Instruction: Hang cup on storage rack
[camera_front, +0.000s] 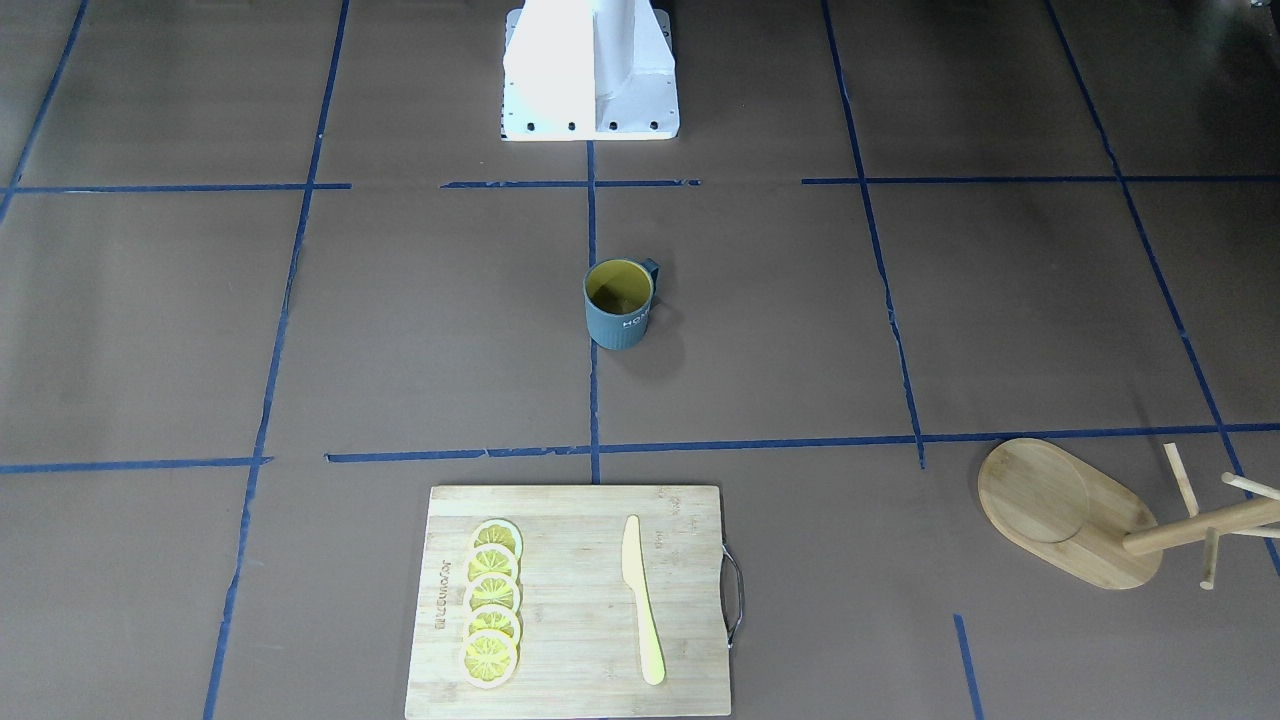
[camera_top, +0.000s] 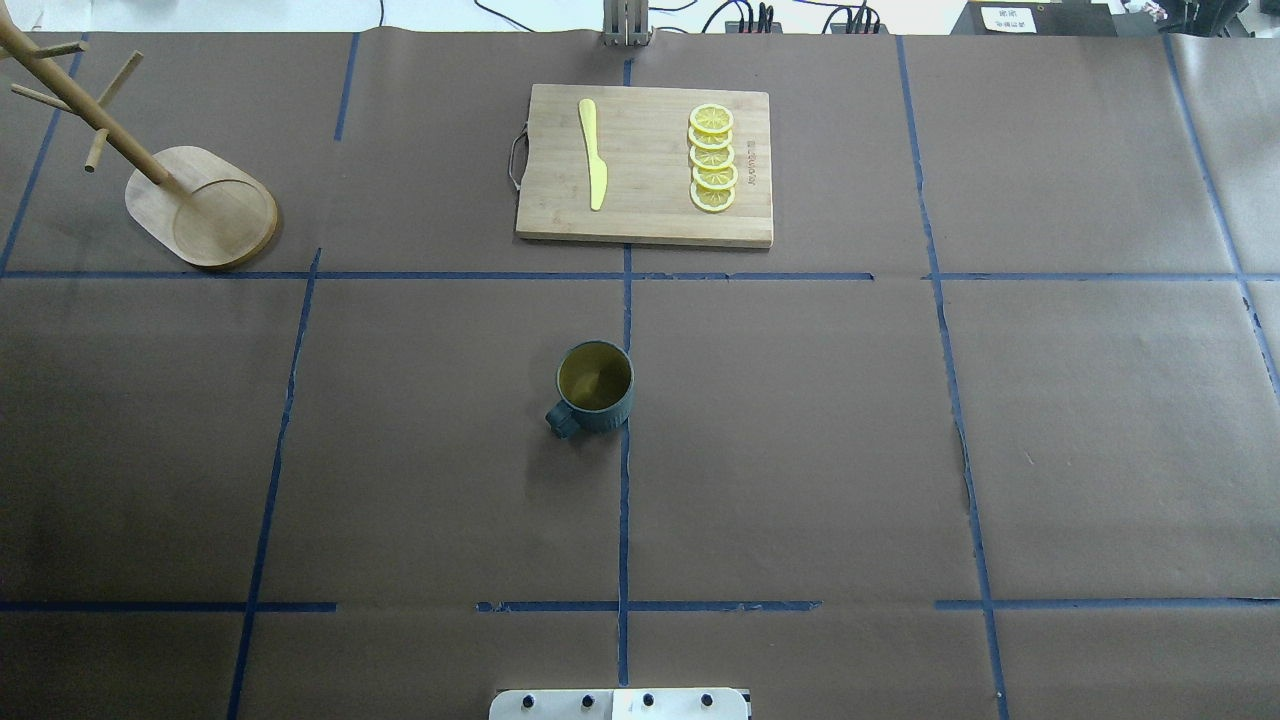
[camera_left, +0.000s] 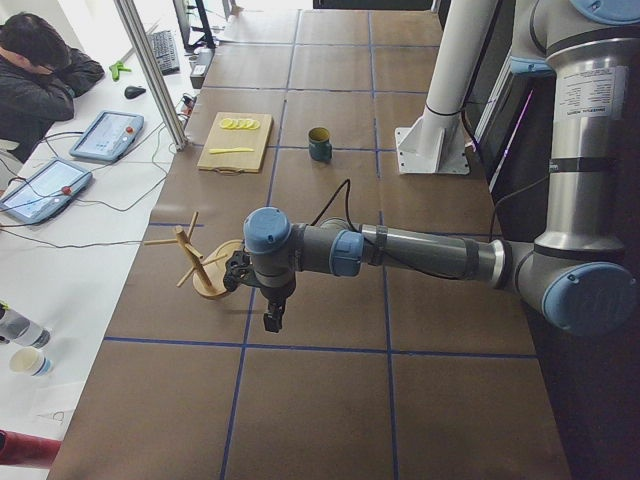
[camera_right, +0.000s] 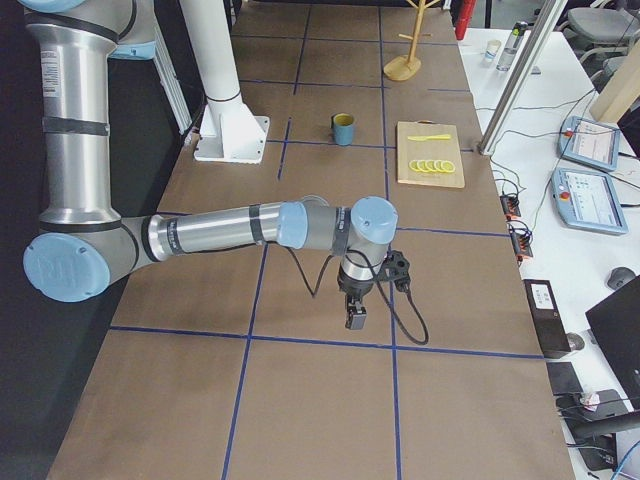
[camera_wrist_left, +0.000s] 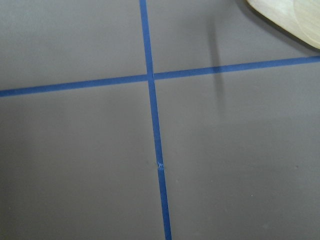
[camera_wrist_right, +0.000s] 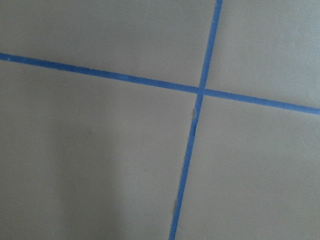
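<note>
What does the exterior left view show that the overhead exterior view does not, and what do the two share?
Only exterior left shows the left arm stretched over the table, the left gripper hanging near the storage rack, a seated person and two tablets. Of the two, only the overhead makes out the handle of the cup. Both show the cup, the storage rack and the cutting board with lemon slices and a yellow knife.

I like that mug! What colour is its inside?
The mug is yellow-olive inside, clearest in the overhead exterior view.
</note>
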